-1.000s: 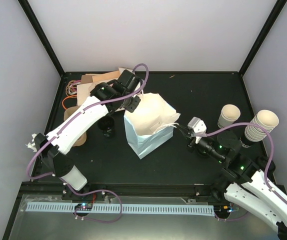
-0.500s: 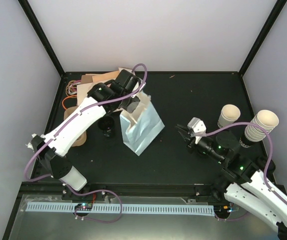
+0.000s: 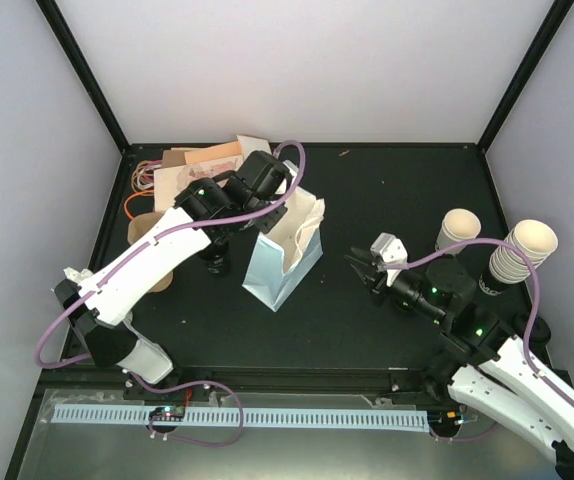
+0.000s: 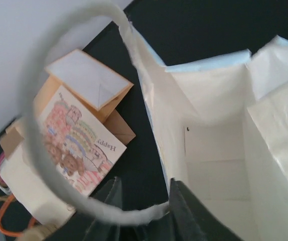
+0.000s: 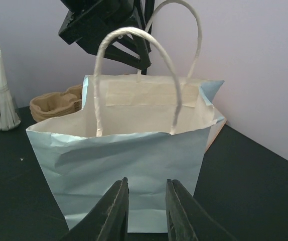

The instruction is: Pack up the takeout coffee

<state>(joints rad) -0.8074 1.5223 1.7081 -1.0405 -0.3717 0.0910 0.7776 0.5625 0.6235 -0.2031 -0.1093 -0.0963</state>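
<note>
The takeout coffee stands on the desk's left half, just left of the paper bag, whose rim the left hand is next to. The right hand, slightly spread, faces the bag.

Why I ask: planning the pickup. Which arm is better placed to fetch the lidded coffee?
Probably left: the takeout coffee sits near the left gripper; the paper bag blocks the right gripper.
</note>
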